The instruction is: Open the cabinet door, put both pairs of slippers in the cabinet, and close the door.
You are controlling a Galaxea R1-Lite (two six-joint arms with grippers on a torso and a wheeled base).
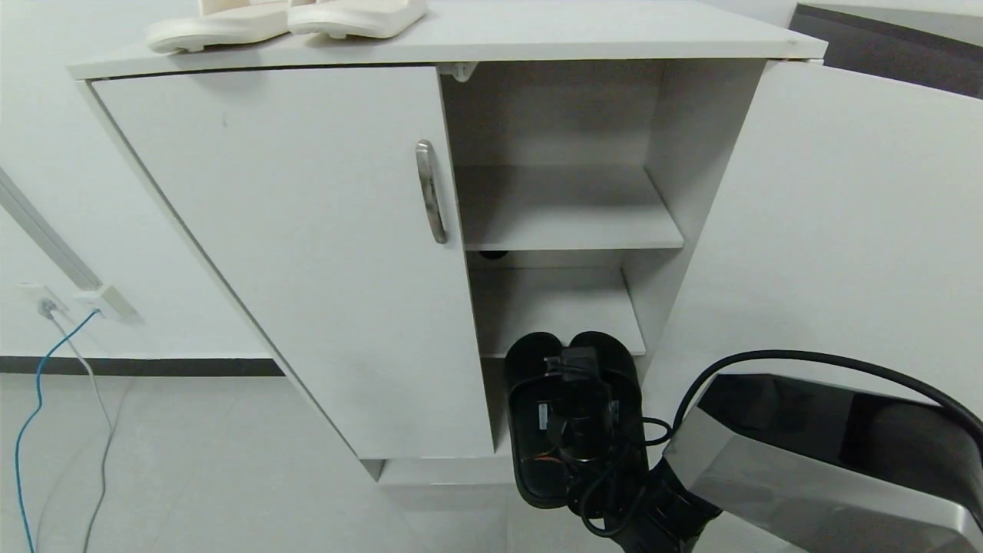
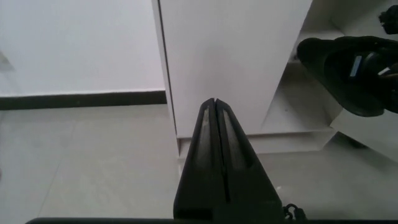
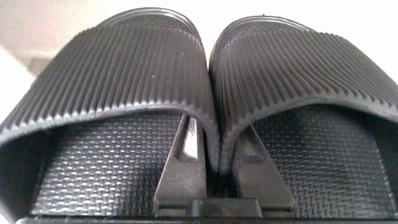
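The two black slippers [image 1: 530, 407] sit side by side, their inner strap edges pinched together between the fingers of the right gripper [image 3: 217, 134], with the toes pointing away from it toward the cabinet's [image 1: 537, 34] middle opening. Two white slippers [image 1: 284, 19] lie on the cabinet top, well above that gripper and to its left. The left gripper [image 2: 214, 106], closed on nothing, hangs before the one shut door [image 1: 292, 253]. The other door [image 1: 829, 230] stands open.
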